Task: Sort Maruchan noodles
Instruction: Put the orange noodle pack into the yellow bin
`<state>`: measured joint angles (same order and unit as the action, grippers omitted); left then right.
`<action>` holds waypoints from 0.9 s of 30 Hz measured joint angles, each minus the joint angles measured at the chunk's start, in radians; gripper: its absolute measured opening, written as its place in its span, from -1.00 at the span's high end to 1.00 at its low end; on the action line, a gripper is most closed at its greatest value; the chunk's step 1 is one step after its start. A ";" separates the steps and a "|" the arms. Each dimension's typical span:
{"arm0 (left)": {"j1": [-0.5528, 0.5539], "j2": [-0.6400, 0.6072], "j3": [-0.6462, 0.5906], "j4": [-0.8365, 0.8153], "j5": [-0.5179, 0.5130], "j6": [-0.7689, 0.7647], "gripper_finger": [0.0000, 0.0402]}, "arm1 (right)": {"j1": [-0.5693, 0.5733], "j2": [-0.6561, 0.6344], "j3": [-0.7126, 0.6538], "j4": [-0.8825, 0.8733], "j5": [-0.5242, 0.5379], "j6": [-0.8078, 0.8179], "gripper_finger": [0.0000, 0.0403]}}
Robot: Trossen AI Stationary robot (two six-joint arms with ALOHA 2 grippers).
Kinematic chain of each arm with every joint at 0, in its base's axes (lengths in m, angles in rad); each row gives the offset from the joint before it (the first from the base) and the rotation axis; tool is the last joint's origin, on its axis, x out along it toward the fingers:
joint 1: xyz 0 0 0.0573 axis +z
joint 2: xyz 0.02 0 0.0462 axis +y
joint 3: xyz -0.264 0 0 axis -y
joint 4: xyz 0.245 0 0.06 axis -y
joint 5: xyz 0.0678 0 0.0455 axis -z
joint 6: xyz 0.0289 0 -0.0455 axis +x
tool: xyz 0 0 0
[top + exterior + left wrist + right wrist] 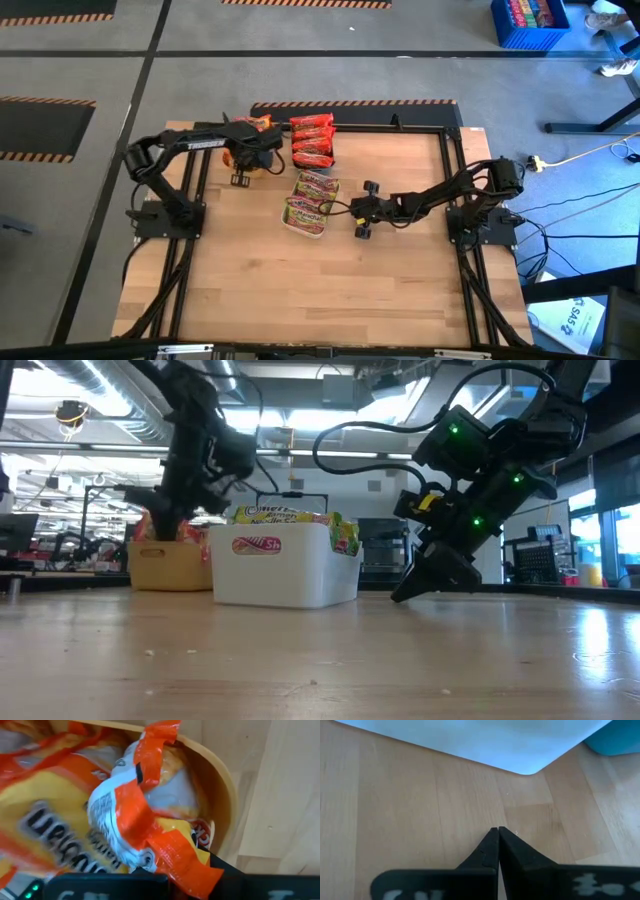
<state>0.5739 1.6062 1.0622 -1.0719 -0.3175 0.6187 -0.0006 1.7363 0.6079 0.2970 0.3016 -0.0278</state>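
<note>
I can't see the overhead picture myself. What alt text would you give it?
Two dark robot arms reach over a wooden table: the left claw is over a tray of orange-yellow noodle packets, the right claw, shut, is next to a white tray of green-pink packets. Red packets fill a third tray.

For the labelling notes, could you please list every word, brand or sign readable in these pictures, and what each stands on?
"TROSSEN": white letters on the dark left arm, high view.
"Sh": red letters, cut off, on the white plastic tray, low view.
Green-pink crinkly noodle packets in that tray: print too blurred to read.
Orange-yellow noodle packet, left wrist view: large dark lettering, upside down and blurred, unreadable.
Red noodle packets: too small.
</note>
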 joint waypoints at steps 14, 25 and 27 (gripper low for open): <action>0.006 0.043 -0.002 0.036 0.054 -0.060 0.85 | 0.000 0.000 0.000 0.000 -0.001 -0.004 1.00; -0.017 0.002 0.061 -0.038 0.063 -0.185 0.36 | 0.002 -0.009 0.001 -0.013 -0.008 -0.007 1.00; -0.035 -0.024 0.083 -0.060 0.067 -0.199 0.35 | 0.009 -0.037 0.000 -0.048 -0.014 -0.005 1.00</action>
<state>0.5394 1.5824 1.1448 -1.1315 -0.2509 0.4199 0.0086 1.6994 0.6083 0.2487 0.2874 -0.0330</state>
